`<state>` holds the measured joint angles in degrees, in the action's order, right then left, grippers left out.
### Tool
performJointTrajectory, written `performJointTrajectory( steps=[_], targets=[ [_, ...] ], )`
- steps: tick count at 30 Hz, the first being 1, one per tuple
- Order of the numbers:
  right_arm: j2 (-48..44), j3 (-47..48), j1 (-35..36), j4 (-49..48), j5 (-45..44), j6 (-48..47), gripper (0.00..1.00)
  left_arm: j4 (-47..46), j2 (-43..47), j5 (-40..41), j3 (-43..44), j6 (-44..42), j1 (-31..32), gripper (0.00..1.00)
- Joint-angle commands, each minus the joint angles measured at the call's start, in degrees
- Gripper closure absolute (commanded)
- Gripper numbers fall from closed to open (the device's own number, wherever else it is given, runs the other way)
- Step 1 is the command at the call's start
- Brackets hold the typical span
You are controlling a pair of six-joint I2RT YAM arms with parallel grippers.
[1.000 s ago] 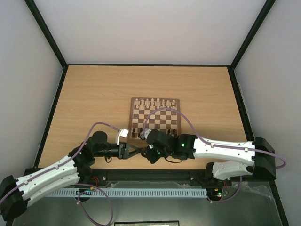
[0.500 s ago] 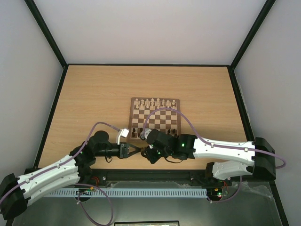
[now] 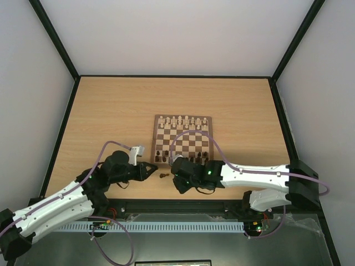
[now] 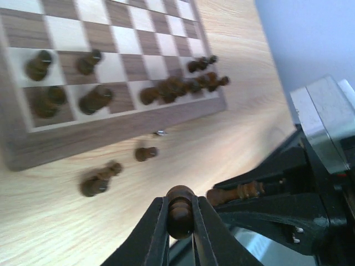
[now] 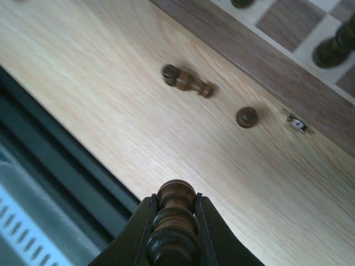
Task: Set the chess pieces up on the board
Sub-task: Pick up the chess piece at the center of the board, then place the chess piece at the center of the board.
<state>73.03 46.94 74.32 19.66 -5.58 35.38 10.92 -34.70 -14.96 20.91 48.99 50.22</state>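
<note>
Right, my left gripper (image 4: 180,213) clamps a dark chess piece (image 4: 180,197), my right gripper (image 5: 175,213) a second dark piece (image 5: 176,194).

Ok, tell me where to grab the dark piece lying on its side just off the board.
Probably best to take the toppled piece at its mid-stem, just behind the round head, coming from straight above and pinching across its length: it lies flat on the table, so only its sides are free.

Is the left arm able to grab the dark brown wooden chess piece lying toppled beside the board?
Probably not yet: the left gripper is shut on another dark brown piece. The toppled piece lies close, nothing standing between, so reach looks fine once emptied.
</note>
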Motion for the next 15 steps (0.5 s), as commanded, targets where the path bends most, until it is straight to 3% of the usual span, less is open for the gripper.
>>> performJointTrajectory(
  steps=[1, 15],
  targets=[
    [3.65, -1.46, 0.12, 4.46, -5.26, 2.83, 0.92, 9.79, -1.34, 9.30, 1.38, -1.66, 0.16, 0.98],
    [13.28, -1.87, 0.12, 3.43, -8.87, 3.94, 0.90, 14.89, -14.64, 26.23, 2.39, 6.37, 9.14, 0.96]
  ],
)
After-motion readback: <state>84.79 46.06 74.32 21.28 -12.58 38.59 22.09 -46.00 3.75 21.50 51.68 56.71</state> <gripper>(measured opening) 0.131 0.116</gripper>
